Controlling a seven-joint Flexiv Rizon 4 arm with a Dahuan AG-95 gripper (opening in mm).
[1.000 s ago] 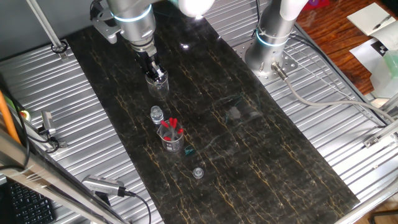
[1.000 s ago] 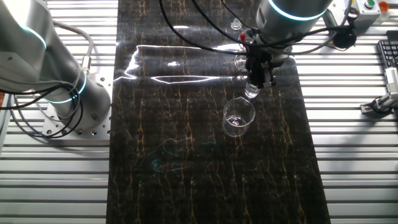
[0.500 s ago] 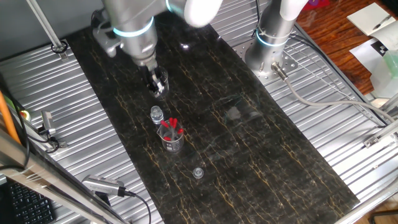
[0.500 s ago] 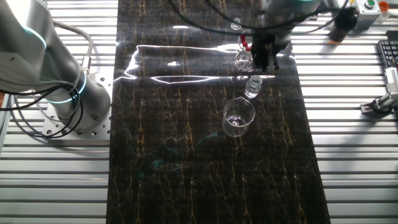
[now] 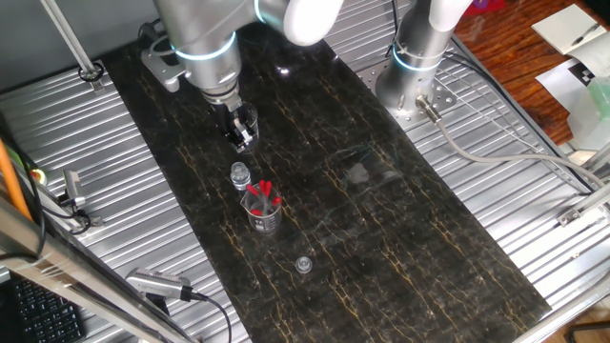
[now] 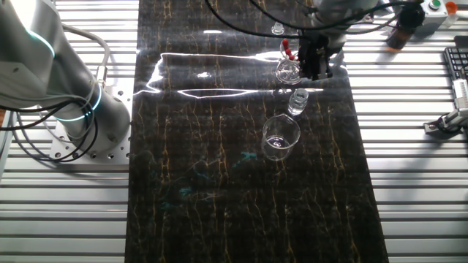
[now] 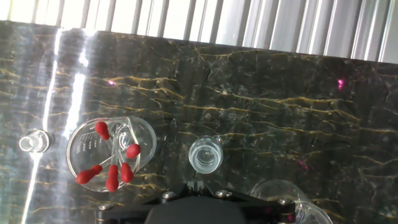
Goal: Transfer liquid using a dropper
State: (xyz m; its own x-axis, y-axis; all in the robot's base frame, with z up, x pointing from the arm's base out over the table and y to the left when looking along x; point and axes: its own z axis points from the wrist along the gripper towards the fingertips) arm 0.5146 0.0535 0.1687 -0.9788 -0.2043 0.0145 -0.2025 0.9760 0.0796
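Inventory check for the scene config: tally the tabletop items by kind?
Glass beakers: 2
Red-bulb droppers, all in one beaker: 5
Small clear vial: 1
Small clear piece, cap or vial, cannot tell: 1
Total: 9

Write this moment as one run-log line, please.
gripper: hovers near vial, jaws unclear | droppers: in beaker | vial: upright, beside beaker

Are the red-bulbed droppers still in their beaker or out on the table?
In: the droppers stand inside the beaker, red bulbs up.
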